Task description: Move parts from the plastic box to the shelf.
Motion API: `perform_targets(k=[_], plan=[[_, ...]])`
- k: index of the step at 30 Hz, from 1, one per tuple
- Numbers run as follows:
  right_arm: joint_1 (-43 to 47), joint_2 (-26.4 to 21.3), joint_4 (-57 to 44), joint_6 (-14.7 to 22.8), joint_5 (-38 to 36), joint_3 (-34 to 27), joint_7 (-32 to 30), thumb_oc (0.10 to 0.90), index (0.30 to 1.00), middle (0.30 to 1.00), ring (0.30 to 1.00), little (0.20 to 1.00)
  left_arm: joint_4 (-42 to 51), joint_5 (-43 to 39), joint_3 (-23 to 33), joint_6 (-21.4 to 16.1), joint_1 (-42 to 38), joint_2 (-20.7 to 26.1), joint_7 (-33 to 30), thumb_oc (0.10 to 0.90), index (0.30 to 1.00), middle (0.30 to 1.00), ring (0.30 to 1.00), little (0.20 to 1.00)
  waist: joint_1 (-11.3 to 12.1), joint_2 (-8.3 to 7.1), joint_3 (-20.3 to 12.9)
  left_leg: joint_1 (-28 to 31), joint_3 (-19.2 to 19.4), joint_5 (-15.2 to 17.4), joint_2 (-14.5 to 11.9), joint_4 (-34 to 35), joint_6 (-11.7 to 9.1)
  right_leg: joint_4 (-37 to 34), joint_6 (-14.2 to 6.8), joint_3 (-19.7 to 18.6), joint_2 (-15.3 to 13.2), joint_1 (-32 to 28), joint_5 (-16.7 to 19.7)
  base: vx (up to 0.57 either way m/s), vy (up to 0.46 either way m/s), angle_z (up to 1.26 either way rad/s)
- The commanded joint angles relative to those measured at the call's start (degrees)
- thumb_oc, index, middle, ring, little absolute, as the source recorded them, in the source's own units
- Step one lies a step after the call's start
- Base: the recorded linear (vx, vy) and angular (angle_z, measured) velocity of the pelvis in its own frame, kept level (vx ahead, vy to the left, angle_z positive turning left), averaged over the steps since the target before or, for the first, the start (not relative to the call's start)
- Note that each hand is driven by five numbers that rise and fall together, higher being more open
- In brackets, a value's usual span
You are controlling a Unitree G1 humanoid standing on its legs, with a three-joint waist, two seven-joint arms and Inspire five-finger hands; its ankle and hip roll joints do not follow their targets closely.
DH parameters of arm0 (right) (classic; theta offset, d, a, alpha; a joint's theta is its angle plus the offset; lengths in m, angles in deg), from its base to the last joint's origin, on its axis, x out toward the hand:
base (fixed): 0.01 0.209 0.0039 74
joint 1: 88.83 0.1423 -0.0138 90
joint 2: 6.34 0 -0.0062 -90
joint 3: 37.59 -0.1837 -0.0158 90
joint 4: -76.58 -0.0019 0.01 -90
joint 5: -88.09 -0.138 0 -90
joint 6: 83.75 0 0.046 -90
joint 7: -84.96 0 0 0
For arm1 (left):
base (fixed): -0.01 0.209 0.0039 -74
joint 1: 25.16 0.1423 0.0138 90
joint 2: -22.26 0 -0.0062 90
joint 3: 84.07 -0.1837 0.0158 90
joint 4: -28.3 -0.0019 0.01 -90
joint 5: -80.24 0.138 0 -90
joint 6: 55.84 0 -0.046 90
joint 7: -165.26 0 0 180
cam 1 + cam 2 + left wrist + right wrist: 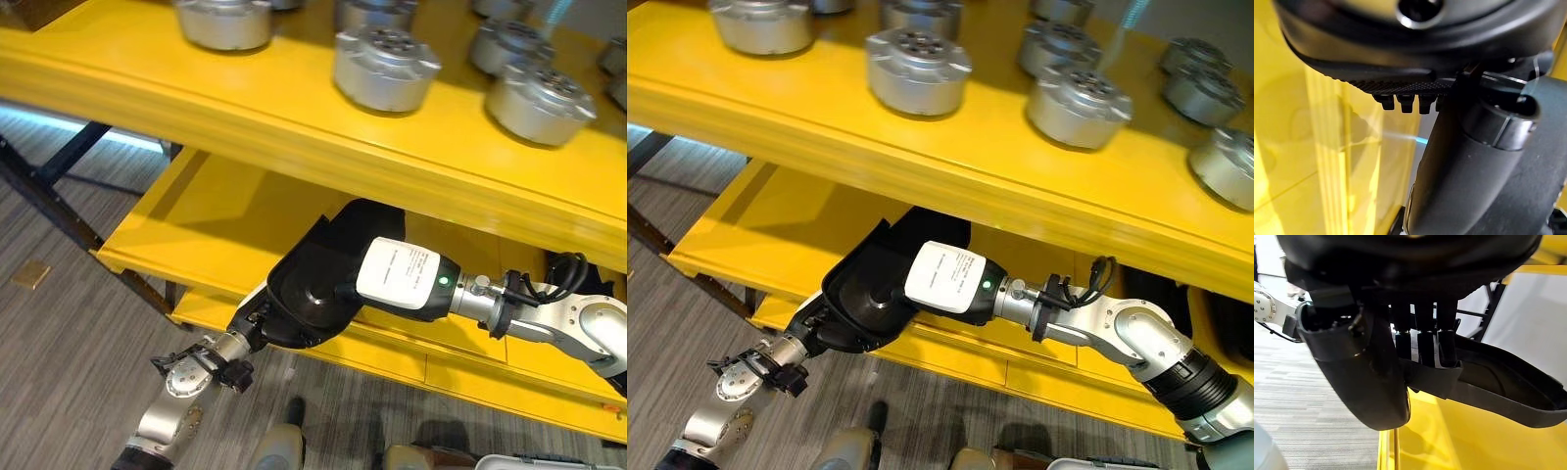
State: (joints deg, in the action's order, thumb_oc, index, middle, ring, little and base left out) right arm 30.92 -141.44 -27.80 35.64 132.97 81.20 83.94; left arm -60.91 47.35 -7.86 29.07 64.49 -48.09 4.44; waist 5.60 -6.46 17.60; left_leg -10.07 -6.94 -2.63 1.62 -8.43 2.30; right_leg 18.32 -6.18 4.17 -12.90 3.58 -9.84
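Note:
A black curved shell part hangs in front of the yellow middle shelf, hollow side up. My right hand reaches in from the right, its wrist bearing a white label. In the right wrist view its fingers run down over the rim of the black part and grip it. My left hand comes up from the lower left and sits against the part's lower-left edge, mostly hidden under it. Several silver round metal parts stand on the top shelf.
The yellow rack has a lower shelf below the hands. A black steel frame leg stands at the left. A small brown tag lies on the grey floor.

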Motion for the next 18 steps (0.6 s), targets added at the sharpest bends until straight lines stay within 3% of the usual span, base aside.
perform_targets(k=[1, 5, 12, 18], plan=[[7.7, -0.3, 5.1, -5.9, -3.6, -2.3, -7.6, 0.4, 0.3, 0.3, 0.3, 0.3, 7.1, -0.9, -0.7, -6.9, -3.0, 2.0, 3.9, 0.9, 1.0, 1.0, 1.0, 1.0, 1.0, -2.92, -0.8, 0.8, 6.7, 11.7, -6.1, -6.4, -2.0, -10.3, -4.9, -5.4, -0.5, 0.9, 14.3, 0.0, -0.39, 0.66], [5.5, -5.1, 6.9, -7.6, -5.2, -4.2, -10.0, 0.4, 0.3, 0.3, 0.3, 0.3, 7.3, -1.8, -1.7, -6.5, -4.2, 3.9, 3.3, 0.9, 1.0, 1.0, 1.0, 1.0, 1.1, -5.29, 0.5, -2.8, 6.5, 10.8, -9.3, -8.5, -4.2, -12.2, -5.7, -2.4, 1.3, 0.3, 11.9, -0.03, -0.426, 0.39], [7.4, -12.4, 8.7, -6.6, -5.7, -3.1, -9.1, 0.4, 0.3, 0.3, 0.3, 0.3, 7.9, -3.3, -1.6, -6.2, -3.6, 4.3, 4.5, 0.9, 1.0, 1.0, 1.0, 1.0, 0.6, -5.3, 2.3, -3.9, 6.7, 6.8, -12.6, -5.1, -7.2, -11.2, -4.1, -1.0, 3.7, 1.4, 9.0, -0.02, -0.189, 0.19], [14.6, -17.0, 13.3, -10.0, -8.0, 2.2, -8.2, 0.4, 0.3, 0.3, 0.3, 0.3, 7.9, -4.5, -1.8, -7.3, -3.8, 4.9, 4.7, 0.9, 1.0, 1.0, 1.0, 1.0, 0.1, -4.69, 4.4, -6.6, 5.9, 4.3, -15.2, -4.7, -8.8, -6.9, -1.5, -0.4, 5.4, 5.5, 6.1, -0.08, -0.107, -0.08]])
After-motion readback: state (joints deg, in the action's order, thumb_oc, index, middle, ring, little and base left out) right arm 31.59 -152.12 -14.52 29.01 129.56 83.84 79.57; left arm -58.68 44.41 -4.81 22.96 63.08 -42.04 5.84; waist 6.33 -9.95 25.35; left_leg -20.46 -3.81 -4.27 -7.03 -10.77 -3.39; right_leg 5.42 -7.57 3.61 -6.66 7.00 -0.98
